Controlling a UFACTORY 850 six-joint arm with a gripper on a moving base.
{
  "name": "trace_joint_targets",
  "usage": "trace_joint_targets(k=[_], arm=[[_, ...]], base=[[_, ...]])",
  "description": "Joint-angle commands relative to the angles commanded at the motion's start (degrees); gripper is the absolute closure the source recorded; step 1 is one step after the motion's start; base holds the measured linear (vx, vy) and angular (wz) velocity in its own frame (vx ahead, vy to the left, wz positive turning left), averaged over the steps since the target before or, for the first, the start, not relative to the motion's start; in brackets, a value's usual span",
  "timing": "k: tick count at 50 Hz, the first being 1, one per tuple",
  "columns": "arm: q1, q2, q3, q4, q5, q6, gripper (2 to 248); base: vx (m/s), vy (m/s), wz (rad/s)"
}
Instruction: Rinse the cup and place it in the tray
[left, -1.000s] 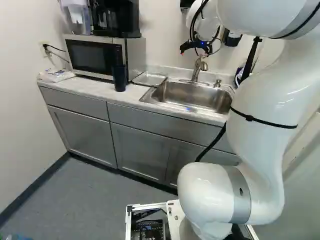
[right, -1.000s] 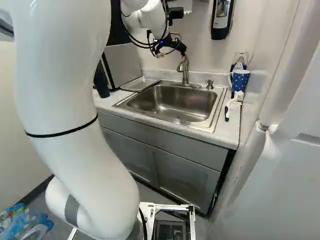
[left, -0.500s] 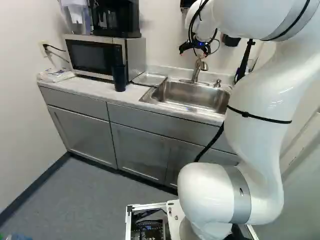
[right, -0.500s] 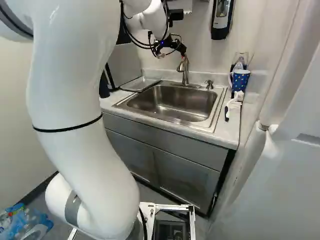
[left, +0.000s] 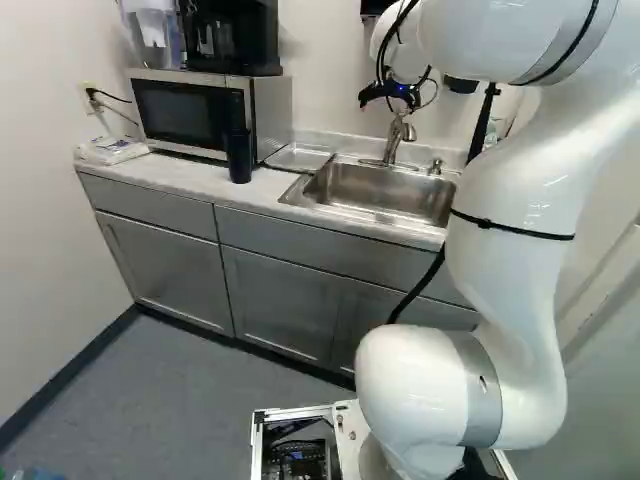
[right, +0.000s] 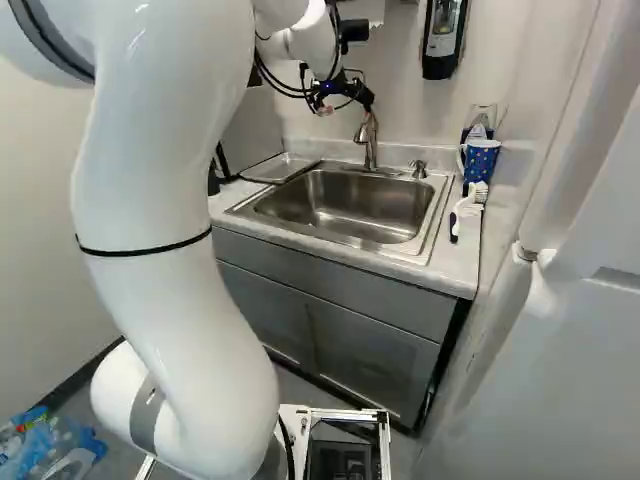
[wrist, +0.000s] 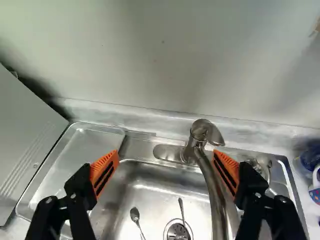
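— How does your gripper (left: 390, 97) stand?
— Its orange pads (wrist: 105, 172) are spread wide, and you have hold of nothing. In your wrist view the faucet (wrist: 212, 190) shows between the fingers, nearer one pad.
— What's below?
— Your sink (wrist: 150, 192), with a spoon (wrist: 135, 215) and another utensil (wrist: 181, 207) near the drain (wrist: 178, 231). The metal tray (wrist: 80, 155) sits just beside the sink, on the microwave (left: 185, 115) side.
— And your cup?
— You have a dotted blue mug (right: 481, 160) on the counter (right: 462, 262), beyond the sink's opposite side, near a brush (right: 468, 208). A dark tumbler (left: 239, 156) stands before the microwave; I can't tell which you need.
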Motion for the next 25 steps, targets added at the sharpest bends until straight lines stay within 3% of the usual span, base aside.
trace_joint_targets(k=[25], arm=[[-0.04,-2.72,-3.16,0.00,0.00,0.00,3]], base=[[0.000,0.000,0.000]])
